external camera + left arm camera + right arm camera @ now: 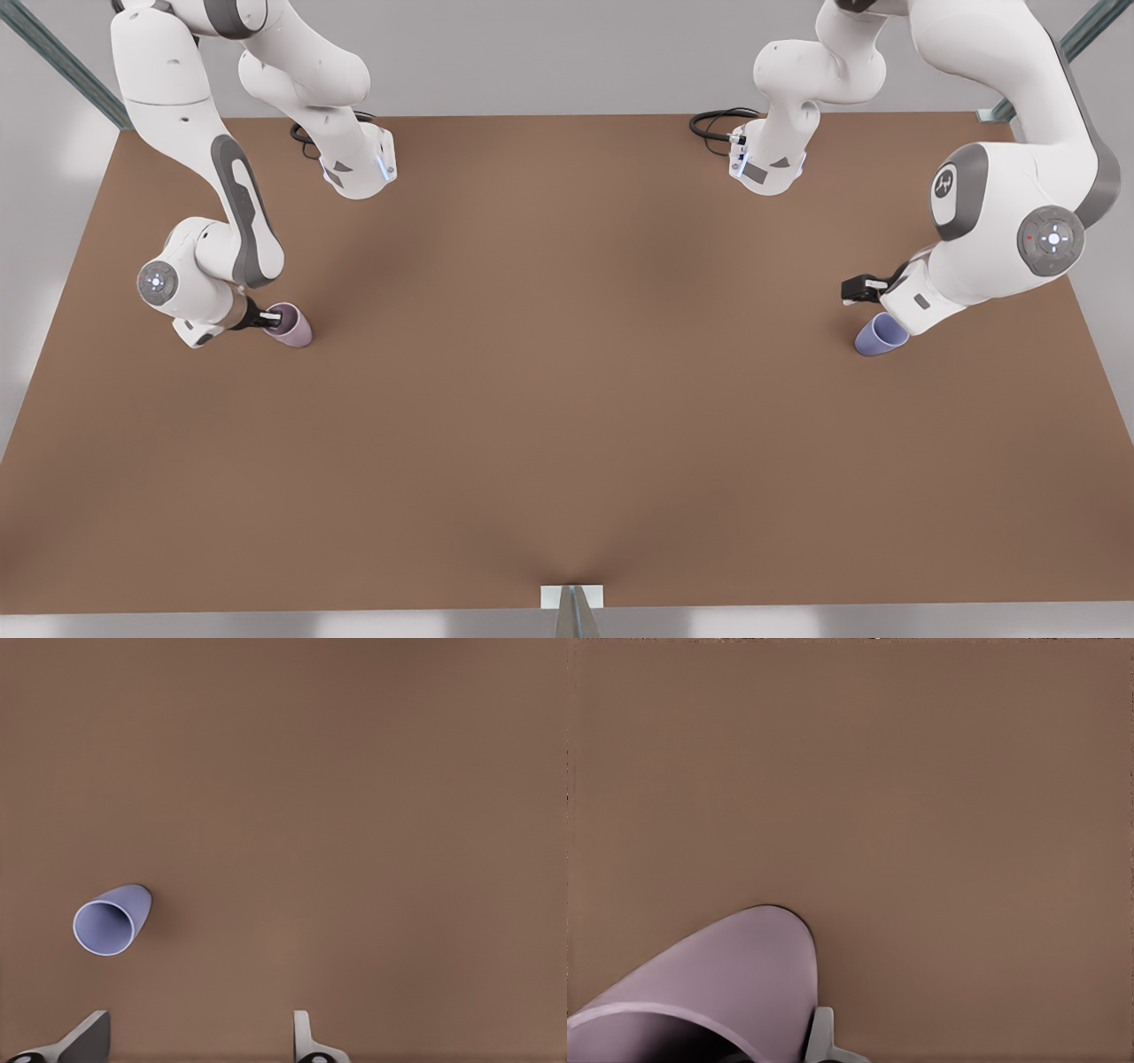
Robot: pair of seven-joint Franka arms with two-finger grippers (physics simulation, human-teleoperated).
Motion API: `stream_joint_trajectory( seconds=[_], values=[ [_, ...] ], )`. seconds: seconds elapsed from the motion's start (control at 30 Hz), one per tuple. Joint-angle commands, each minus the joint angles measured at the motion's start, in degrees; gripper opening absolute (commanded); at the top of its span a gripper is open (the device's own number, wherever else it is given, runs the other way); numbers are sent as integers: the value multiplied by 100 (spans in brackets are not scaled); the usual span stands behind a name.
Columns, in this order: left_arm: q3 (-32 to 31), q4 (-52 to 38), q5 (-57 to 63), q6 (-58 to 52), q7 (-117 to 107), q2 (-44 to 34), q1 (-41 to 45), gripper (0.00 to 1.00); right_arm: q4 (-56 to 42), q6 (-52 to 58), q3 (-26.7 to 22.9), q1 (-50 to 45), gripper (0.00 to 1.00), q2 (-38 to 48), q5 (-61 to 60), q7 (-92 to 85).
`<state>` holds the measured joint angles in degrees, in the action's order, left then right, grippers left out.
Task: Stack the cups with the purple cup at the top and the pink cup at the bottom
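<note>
The brown desk (567,399) carries both cups, set well apart on opposite sides.

**Right gripper.** The right gripper (268,319) is located at the front view's left, at desk level. It has hold of the pink cup (291,324): one dark finger reaches into the cup's mouth at the rim, and in the right wrist view a pale fingertip (822,1036) sits against the outside of the cup wall, so the wall is pinched between the two fingers. In the right wrist view the pink cup (718,983) occupies the lower left of the frame, directly at the gripper, with its rim nearest the camera and its base pointing away. Whether the cup's base is touching the desk cannot be told.

**Left gripper.** The left gripper (873,306) is located at the front view's right, above the purple cup (881,335). In the front view the arm's wrist overlaps the cup's upper edge, and the fingers themselves are hidden there. In the left wrist view the two fingertips (303,1038) stand wide apart along the bottom edge of the frame with nothing between them. The purple cup (111,920) appears at the lower left of that frame, beyond the fingertips and off to the side of the gap, not touching either finger. The cup stands on the desk with its open mouth toward the camera.
</note>
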<state>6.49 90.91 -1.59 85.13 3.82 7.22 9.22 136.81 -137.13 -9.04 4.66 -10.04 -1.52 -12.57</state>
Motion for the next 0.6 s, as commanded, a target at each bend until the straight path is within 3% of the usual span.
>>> stream_joint_trajectory(
  seconds=[0.0, 0.2, 0.37, 0.57],
  values=[
    [2, -3, 9, -5, -13, -2, 1, 100, -14, 107, -2, 0, 21, 99, 29, 9],
    [2, -3, 1, 3, -13, -2, 9, 100, -243, 485, -2, -369, 21, 494, -24, 9],
    [2, -3, 1, 3, -21, 7, 1, 100, -1033, 1100, 192, -834, 21, 301, -33, 87],
    [19, -3, 53, 56, 31, -2, -8, 100, -1447, 1100, 192, -2038, 21, -7, -490, 1396]
  ],
)
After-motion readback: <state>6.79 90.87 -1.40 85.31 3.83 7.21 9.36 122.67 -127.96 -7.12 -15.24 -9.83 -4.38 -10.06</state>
